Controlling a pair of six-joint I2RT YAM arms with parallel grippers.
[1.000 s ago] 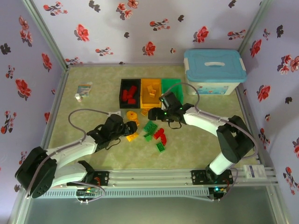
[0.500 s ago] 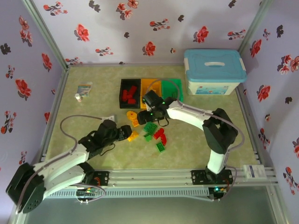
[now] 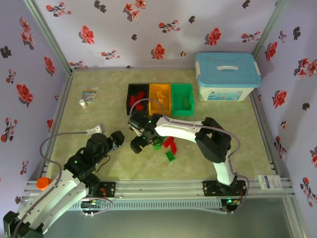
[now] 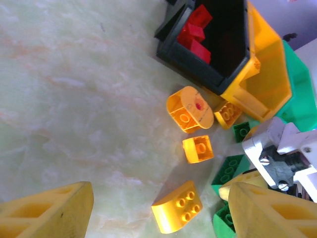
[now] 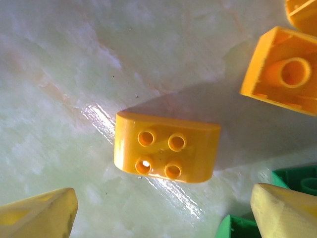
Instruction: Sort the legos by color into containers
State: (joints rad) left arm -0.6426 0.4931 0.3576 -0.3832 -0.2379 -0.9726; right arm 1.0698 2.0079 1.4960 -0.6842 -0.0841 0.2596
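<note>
The black (image 3: 137, 98), orange (image 3: 160, 98) and green (image 3: 182, 98) bins stand in a row at mid-table. Red legos (image 4: 194, 32) lie in the black bin. Loose legos lie in front of the bins: a curved yellow brick (image 5: 166, 153) (image 4: 177, 213), other yellow bricks (image 4: 198, 148) (image 4: 189, 109), green ones (image 3: 170, 156) and red ones (image 3: 171, 144). My right gripper (image 5: 163, 198) (image 3: 137, 144) hangs open just above the curved yellow brick, with a finger on either side of it and apart from it. My left gripper (image 4: 158, 191) (image 3: 115, 140) is open and empty, to the left of the pile.
A large white box with a light-blue lid (image 3: 228, 77) stands at the back right. A small bottle (image 3: 83, 103) and a packet (image 3: 89, 94) lie at the back left. An orange cylinder (image 3: 43, 183) shows by the left arm's elbow. Flowered walls close in the table.
The right gripper has swung left from the bins and down over the curved yellow brick. The left arm has drawn back toward the near left, away from the pile.
</note>
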